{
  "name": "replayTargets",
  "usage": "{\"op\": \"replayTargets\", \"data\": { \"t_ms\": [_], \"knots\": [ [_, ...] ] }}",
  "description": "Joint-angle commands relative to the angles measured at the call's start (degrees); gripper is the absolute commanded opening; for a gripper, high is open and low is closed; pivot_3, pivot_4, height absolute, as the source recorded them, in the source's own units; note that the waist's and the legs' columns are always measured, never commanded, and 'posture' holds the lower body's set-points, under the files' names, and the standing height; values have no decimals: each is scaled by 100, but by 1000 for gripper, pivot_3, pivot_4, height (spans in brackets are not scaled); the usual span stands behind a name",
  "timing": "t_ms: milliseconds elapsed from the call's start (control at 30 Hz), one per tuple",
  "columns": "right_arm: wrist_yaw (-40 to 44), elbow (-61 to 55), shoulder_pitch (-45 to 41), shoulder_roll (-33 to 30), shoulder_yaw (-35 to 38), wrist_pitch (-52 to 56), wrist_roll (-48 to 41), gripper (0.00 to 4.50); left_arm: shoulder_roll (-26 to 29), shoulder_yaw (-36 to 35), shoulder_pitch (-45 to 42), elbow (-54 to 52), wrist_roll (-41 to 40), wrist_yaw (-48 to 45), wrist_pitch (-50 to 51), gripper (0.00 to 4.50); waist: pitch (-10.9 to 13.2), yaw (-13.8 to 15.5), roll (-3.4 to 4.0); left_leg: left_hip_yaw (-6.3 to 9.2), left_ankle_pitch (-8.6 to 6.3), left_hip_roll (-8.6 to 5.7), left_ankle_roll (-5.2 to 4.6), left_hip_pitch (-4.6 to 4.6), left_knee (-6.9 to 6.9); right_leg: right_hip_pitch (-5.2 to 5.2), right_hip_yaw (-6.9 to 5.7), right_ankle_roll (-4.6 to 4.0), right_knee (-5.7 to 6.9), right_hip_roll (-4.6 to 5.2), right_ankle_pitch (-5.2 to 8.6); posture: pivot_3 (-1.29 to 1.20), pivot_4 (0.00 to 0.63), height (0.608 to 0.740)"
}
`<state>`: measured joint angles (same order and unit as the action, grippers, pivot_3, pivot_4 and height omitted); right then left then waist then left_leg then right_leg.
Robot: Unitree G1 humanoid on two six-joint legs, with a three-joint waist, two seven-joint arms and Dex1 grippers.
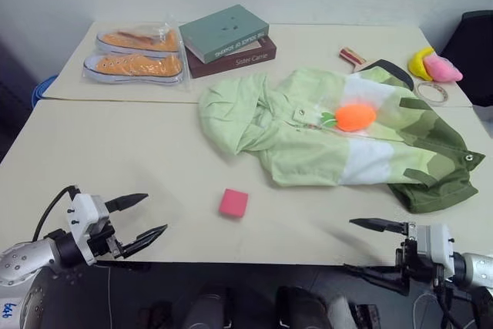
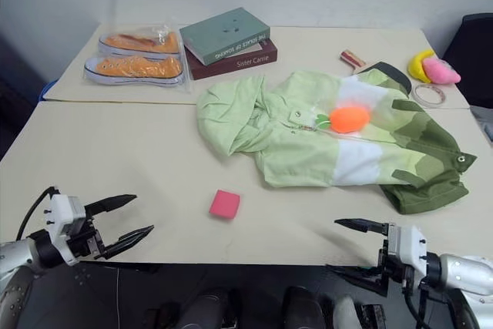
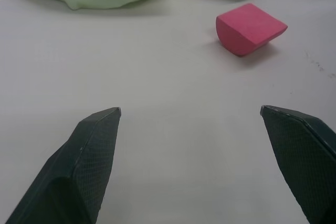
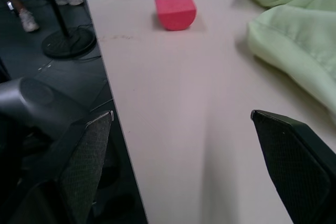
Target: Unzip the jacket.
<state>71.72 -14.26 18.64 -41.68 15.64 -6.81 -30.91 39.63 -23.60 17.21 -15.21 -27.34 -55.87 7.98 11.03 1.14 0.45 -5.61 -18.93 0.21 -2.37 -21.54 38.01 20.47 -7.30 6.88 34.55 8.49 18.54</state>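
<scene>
A: How many things are lying on the worktop (image 1: 115, 152)?

B: One jacket (image 1: 339, 132), one pink block (image 1: 233, 203), two books (image 1: 227, 38) stacked, two orange shoes (image 1: 135, 55) in a clear bag, a tape ring (image 1: 431, 92), and a yellow and pink toy (image 1: 435, 67).

A: How is the jacket looking?

B: It is lying flat and crumpled right of centre, pale lime with a white panel and dark olive at its right end, hood pointing left, an orange carrot charm (image 1: 354, 116) sitting on top.

A: And the pincers?

B: Both are hovering at the near edge, well apart from the jacket. The left pincer (image 1: 139, 217) is gaping wide and empty; the right pincer (image 1: 373, 248) is doing the same, its upper finger over the worktop.
</scene>
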Motion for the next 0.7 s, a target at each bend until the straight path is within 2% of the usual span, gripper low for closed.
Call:
{"op": "replayTargets", "data": {
  "t_ms": [33,167,267,433,600,700],
  "knots": [
    [-116,-108,-89,78,-50,104,-111,4427,155,-43,193,-58,201,-137,-238,4500,0,8,0,0,0,0,1,0,0,0,0,0,0,0,0,0,150,740],
    [-278,108,-362,298,-62,-284,134,4427,217,-96,318,27,37,-311,-142,4500,1,10,1,1,-2,1,5,0,-2,3,0,-1,-2,0,0,0,150,740],
    [-342,235,-501,437,-134,-424,232,4427,562,-45,509,29,-185,-650,492,4500,0,6,0,1,-2,0,5,0,-1,3,0,-1,-1,1,0,0,150,740],
    [-444,187,-539,623,-273,-556,256,4427,472,84,303,-172,-68,-615,210,4500,3,24,5,2,-3,-2,3,-1,-2,3,-1,-1,-1,3,1,0,150,740],
    [-498,-157,-534,748,-450,-523,114,4427,504,442,28,-298,182,-594,55,4500,3,11,5,2,-2,-1,5,0,-1,3,0,-1,4,1,1,0,150,740],
    [-637,-435,-689,857,-580,-468,43,4427,487,902,-264,-418,317,-533,183,4500,3,3,5,1,0,-1,7,0,-1,4,0,-1,8,-1,1,0,150,740]
  ]
}}
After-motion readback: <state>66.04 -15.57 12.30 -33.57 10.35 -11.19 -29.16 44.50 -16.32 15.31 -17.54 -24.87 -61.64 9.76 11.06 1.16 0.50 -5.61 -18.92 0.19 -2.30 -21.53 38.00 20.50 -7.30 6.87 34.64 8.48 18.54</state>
